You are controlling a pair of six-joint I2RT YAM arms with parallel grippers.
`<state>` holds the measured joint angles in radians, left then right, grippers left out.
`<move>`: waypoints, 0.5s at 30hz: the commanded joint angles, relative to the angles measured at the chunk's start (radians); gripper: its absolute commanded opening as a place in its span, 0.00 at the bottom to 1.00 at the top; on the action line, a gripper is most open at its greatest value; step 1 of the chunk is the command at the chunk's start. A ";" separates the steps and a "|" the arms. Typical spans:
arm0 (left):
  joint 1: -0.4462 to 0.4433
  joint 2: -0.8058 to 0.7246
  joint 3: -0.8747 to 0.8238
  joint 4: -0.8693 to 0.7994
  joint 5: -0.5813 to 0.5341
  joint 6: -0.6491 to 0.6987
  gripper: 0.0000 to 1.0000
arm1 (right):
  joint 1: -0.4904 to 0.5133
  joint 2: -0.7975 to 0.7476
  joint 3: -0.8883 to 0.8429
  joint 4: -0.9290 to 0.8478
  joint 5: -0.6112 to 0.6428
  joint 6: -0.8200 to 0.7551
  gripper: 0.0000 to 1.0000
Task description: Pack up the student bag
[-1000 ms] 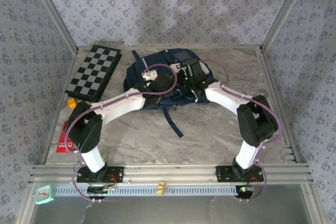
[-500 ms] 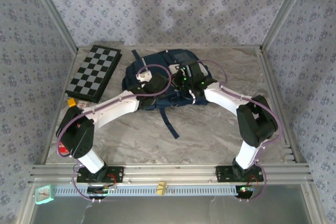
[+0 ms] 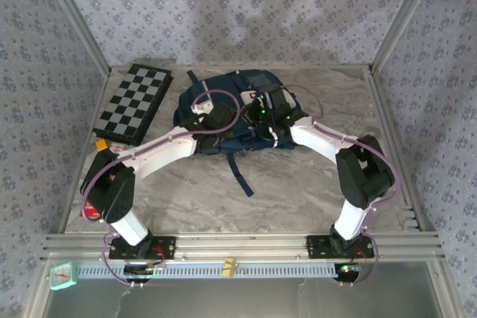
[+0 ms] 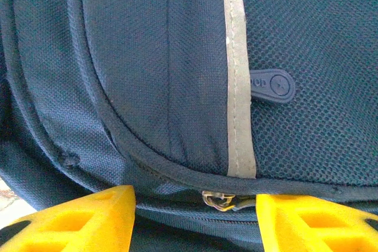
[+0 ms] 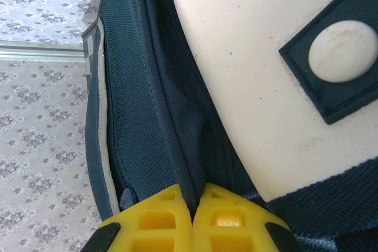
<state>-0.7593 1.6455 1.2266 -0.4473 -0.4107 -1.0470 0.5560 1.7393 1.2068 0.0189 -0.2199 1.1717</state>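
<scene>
The student bag [image 3: 253, 81], navy blue, lies at the back middle of the table with both arms reaching onto it. My left gripper [image 3: 223, 118] is open and pressed close to the bag [image 4: 147, 75]. Its yellow fingertips [image 4: 195, 210] stand either side of a small metal zip slider [image 4: 218, 200] without touching it, just below the pale stripe [image 4: 237, 87]. My right gripper [image 3: 261, 113] is shut, its fingertips [image 5: 193, 196] pinching a fold of the bag's blue mesh fabric [image 5: 153, 116] beside the white patch [image 5: 277, 87].
A folded chessboard [image 3: 134, 102] lies at the back left. A small orange item [image 3: 100, 145] and a red packet [image 3: 91, 210] sit near the left edge. A dark strap [image 3: 240, 173] trails from the bag toward the front. Aluminium rails border the table.
My left arm has swung its elbow to the left and the gripper has shifted slightly left on the bag, its jaws narrower than before. The right arm has kept still.
</scene>
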 commanded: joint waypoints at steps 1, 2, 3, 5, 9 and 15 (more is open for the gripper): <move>0.017 0.050 0.061 0.041 -0.086 -0.056 0.57 | 0.007 -0.006 0.043 0.072 -0.022 0.018 0.00; 0.020 0.058 0.065 0.044 -0.094 -0.073 0.57 | 0.010 -0.003 0.043 0.075 -0.023 0.021 0.00; 0.020 0.067 0.064 0.074 -0.087 -0.061 0.59 | 0.011 -0.001 0.045 0.078 -0.025 0.025 0.00; 0.013 0.084 0.078 0.130 -0.085 -0.013 0.60 | 0.011 0.004 0.048 0.079 -0.028 0.029 0.00; 0.008 0.098 0.081 0.183 -0.096 -0.022 0.60 | 0.014 0.011 0.036 0.098 -0.035 0.047 0.00; 0.030 0.117 0.110 0.158 -0.103 -0.007 0.46 | 0.015 0.021 0.034 0.106 -0.047 0.056 0.00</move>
<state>-0.7574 1.7370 1.2812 -0.3656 -0.4866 -1.0573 0.5457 1.7699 1.2087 0.0765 -0.1783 1.2156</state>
